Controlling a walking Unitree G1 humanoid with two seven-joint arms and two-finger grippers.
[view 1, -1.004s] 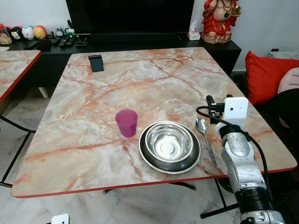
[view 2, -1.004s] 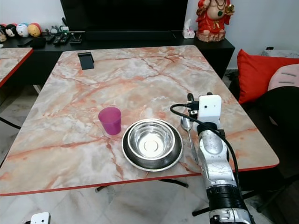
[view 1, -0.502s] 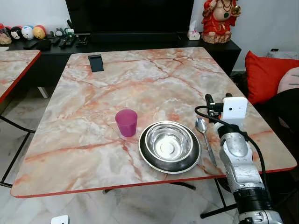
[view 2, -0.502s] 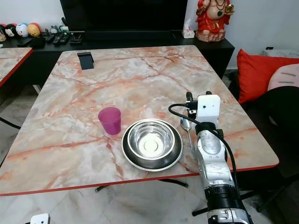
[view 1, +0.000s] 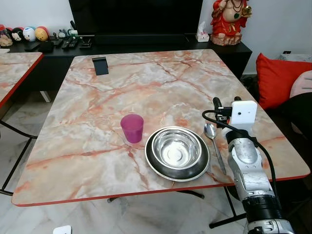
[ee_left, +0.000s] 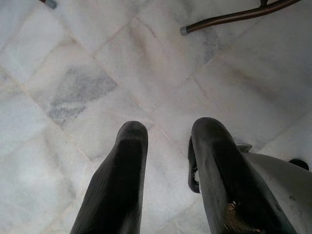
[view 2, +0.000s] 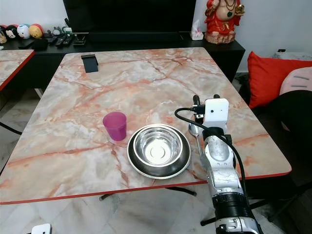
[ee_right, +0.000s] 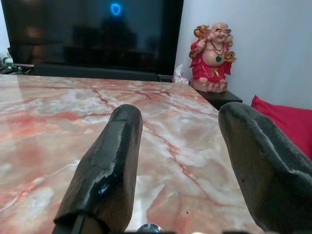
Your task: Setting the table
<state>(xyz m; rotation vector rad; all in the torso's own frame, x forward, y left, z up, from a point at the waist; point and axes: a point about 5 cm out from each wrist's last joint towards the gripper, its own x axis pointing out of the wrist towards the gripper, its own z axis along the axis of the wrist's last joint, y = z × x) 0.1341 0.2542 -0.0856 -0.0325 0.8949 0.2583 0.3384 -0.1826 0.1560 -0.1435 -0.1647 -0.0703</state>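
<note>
On the marble table (view 1: 146,87) a pink cup (view 1: 132,127) stands upright, just left of a steel bowl (view 1: 176,152) that rests in a dark plate. A metal spoon (view 1: 213,144) lies right of the plate, handle toward the front edge. My right gripper (view 1: 226,101) hovers open just above and beyond the spoon's head, nothing between its fingers (ee_right: 105,170). The spoon's tip (ee_right: 149,227) peeks in under them in the right wrist view. My left gripper (ee_left: 168,134) hangs idle over the tiled floor, fingers apart and empty.
A black phone stand (view 1: 100,65) sits at the table's far left. Behind are a dark TV console (view 1: 122,41) with remotes and toys, and a red statue (view 1: 229,19). A red cushion (view 1: 275,78) lies at right, a second marble table (view 1: 14,68) at left.
My right arm has drifted slightly left, closer over the spoon's head. The cup, bowl and spoon have not moved.
</note>
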